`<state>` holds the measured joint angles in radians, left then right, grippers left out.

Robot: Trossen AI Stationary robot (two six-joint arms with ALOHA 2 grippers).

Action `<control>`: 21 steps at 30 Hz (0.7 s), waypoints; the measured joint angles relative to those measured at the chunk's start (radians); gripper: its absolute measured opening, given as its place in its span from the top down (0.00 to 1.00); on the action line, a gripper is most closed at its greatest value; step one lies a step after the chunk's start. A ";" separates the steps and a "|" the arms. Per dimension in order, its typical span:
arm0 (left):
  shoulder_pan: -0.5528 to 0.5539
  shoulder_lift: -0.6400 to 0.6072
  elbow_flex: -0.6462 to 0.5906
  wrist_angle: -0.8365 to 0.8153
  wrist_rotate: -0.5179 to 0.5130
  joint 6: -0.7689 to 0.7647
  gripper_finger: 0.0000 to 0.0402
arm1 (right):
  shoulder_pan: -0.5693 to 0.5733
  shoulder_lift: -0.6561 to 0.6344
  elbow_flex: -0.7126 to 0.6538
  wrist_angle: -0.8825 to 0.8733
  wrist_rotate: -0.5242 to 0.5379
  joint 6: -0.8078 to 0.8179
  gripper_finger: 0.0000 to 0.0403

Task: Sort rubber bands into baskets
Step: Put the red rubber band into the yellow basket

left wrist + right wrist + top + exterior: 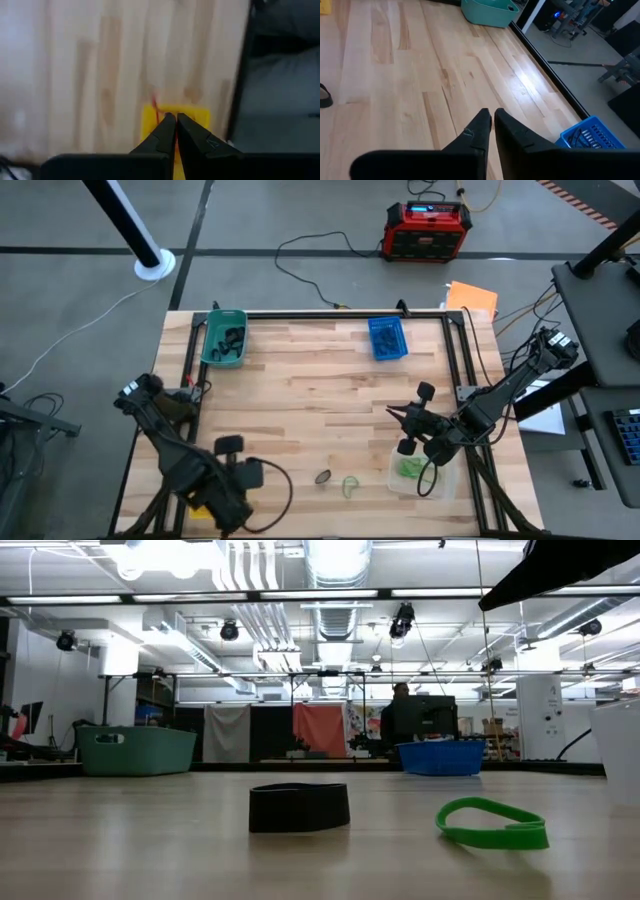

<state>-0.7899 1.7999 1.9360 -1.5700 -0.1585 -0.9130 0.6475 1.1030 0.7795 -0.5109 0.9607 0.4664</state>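
Note:
My left gripper is at the table's near left corner, above the yellow basket, shut on a thin red rubber band. My right gripper is shut and empty above bare wood right of centre; it also shows in the high view. A black band and a green band lie flat on the table near the front; both also show in the high view, the black band and the green band. The teal basket holds black bands. The blue basket stands at the far side. The clear basket holds green bands. My left gripper has the red band at its fingertips, pointing down from above. Only one thin red strand shows beside the fingertips, over the yellow basket's far rim. The fingers hide the place of contact, so I cannot tell which part of the loop is pinched.
A black frame rail runs along the table's far edge and down both sides. A red-and-black box and an orange sheet lie off the table at the back. The middle of the table is bare wood.

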 joint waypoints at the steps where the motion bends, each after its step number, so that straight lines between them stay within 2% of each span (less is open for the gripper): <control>1: -0.009 -0.002 -0.008 0.000 0.029 -0.033 1.00 | 0.000 0.000 0.000 0.000 0.000 0.000 0.96; 6: -0.047 -0.002 -0.101 -0.002 0.103 -0.163 1.00 | 0.000 0.000 0.000 0.000 0.000 0.000 0.96; 13: -0.082 -0.003 -0.288 -0.001 0.337 -0.342 1.00 | 0.000 0.000 -0.001 0.004 0.000 0.000 0.96; 16: -0.085 -0.003 -0.353 0.015 0.414 -0.366 1.00 | 0.000 0.000 -0.001 0.005 0.000 0.000 0.96; 21: -0.077 -0.003 -0.415 0.156 0.426 -0.322 1.00 | 0.000 0.000 -0.001 0.024 0.000 -0.017 0.96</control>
<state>-0.8673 1.7973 1.5208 -1.4141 0.2676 -1.2345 0.6475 1.1027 0.7784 -0.4866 0.9604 0.4489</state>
